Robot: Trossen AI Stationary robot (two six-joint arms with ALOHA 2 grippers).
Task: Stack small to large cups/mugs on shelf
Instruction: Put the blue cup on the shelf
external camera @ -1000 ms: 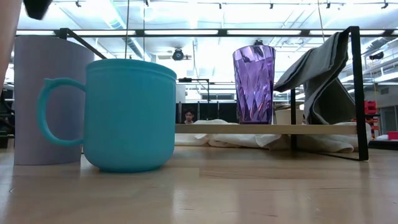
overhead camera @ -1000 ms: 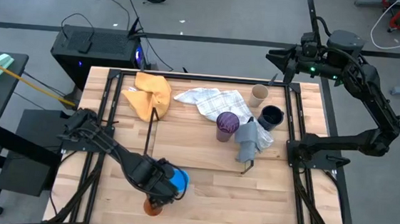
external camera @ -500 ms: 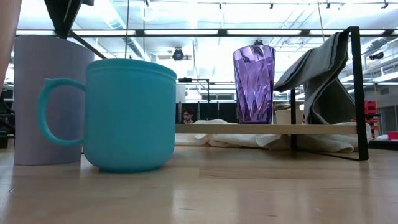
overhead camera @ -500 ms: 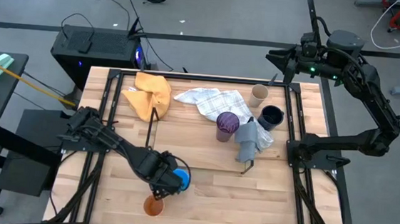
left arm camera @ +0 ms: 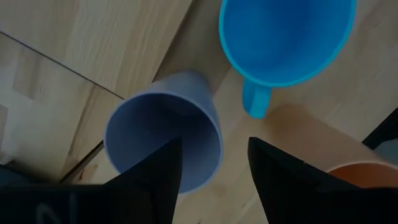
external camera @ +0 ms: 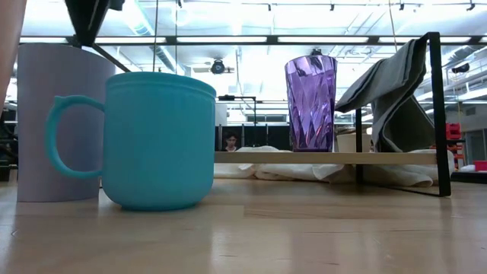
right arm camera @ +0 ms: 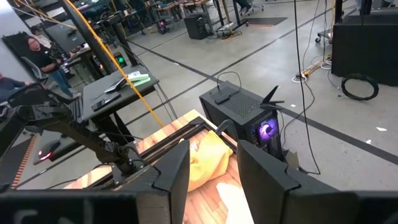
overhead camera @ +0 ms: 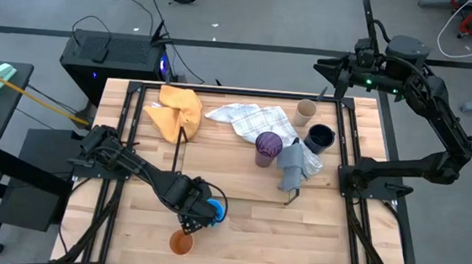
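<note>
Near the table's front edge stand a pale lavender cup [left arm camera: 163,134], a bright blue mug [left arm camera: 289,37] and an orange cup [overhead camera: 180,243]. My left gripper [left arm camera: 214,165] points down over the lavender cup, open, one finger above its mouth and one outside its wall. In the low view its fingers [external camera: 85,23] hang just over the cup's rim [external camera: 53,47]. A purple cup [overhead camera: 268,145] stands on the shelf [external camera: 435,91]. A tan cup [overhead camera: 305,112] and a navy mug [overhead camera: 319,138] stand at the far right. My right gripper [right arm camera: 212,168] waits, open, high over the far right corner.
A grey cloth [overhead camera: 294,162] hangs over the shelf's right end beside the purple cup. A white-checked cloth [overhead camera: 245,118] and a yellow cloth [overhead camera: 178,111] lie at the back of the table. Bare wood lies between the shelf and the near cups.
My left gripper has shifted a little away from the near edge, off the orange cup, which now shows whole, and over the lavender cup. In the low view its fingers have come in above that cup's rim. The cups have stayed put.
</note>
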